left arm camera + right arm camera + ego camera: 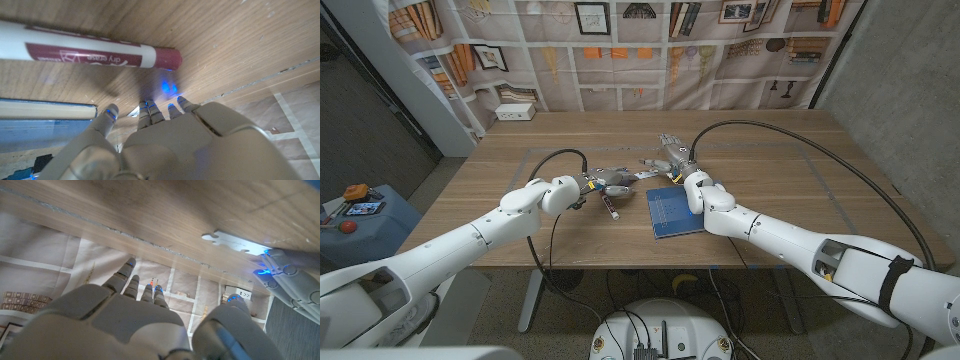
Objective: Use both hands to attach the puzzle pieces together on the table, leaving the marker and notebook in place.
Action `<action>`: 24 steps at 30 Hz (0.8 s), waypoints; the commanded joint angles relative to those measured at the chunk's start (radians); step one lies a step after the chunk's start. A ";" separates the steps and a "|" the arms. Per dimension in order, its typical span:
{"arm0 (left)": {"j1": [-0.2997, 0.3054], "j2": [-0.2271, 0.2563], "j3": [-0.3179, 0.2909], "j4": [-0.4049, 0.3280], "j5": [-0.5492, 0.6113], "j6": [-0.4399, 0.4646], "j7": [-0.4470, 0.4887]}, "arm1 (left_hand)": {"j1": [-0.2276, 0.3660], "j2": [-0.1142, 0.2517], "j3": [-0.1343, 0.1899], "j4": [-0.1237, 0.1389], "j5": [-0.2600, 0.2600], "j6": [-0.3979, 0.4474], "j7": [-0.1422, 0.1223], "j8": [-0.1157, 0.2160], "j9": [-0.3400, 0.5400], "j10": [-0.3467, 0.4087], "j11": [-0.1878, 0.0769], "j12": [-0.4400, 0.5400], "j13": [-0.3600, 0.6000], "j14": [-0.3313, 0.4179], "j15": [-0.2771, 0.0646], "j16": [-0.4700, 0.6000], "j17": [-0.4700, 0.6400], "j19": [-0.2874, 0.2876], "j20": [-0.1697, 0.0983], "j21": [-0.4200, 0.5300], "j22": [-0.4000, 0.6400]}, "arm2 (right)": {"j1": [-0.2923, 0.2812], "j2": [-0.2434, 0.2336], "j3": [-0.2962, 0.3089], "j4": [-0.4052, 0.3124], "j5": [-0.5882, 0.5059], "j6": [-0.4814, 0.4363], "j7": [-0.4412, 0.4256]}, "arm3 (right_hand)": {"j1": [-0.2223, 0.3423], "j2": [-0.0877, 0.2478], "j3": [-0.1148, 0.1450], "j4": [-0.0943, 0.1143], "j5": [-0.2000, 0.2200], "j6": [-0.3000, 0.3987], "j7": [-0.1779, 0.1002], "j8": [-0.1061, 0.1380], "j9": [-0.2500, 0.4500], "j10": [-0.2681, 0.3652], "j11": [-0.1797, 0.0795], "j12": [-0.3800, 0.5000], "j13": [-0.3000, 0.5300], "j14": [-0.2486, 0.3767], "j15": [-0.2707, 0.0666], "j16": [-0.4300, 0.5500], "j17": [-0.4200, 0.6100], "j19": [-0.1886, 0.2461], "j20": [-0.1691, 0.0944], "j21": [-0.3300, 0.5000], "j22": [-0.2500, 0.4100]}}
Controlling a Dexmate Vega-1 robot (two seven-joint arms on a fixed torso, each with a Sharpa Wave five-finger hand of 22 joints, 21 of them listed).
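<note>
Left hand (612, 180) fingers touch the puzzle piece (235, 242).

wooden table (770, 150) — bookshelf-print backdrop (650, 50) | grey concrete wall (910, 80)

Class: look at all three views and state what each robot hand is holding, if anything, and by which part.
Left hand touches one end of a white puzzle piece, though a firm grip cannot be confirmed. Right hand shows nothing in its fingers.
</note>
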 commanded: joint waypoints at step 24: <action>-0.004 -0.004 0.003 0.012 -0.003 -0.008 0.002 | 0.009 0.095 0.002 -0.003 -0.002 0.012 -0.001 0.008 0.003 0.013 0.008 0.004 0.003 0.002 -0.048 -0.001 0.002 -0.082 -0.039 0.000 0.003 | 0.031 0.025 -0.057 0.082 -0.023 -0.036 0.012 | 0.040 0.001 0.007 -0.027 0.007 -0.018 -0.006 0.015 0.003 -0.017 0.000 0.008 0.003 -0.006 0.000 0.005 -0.002 0.004 0.001 0.009 0.000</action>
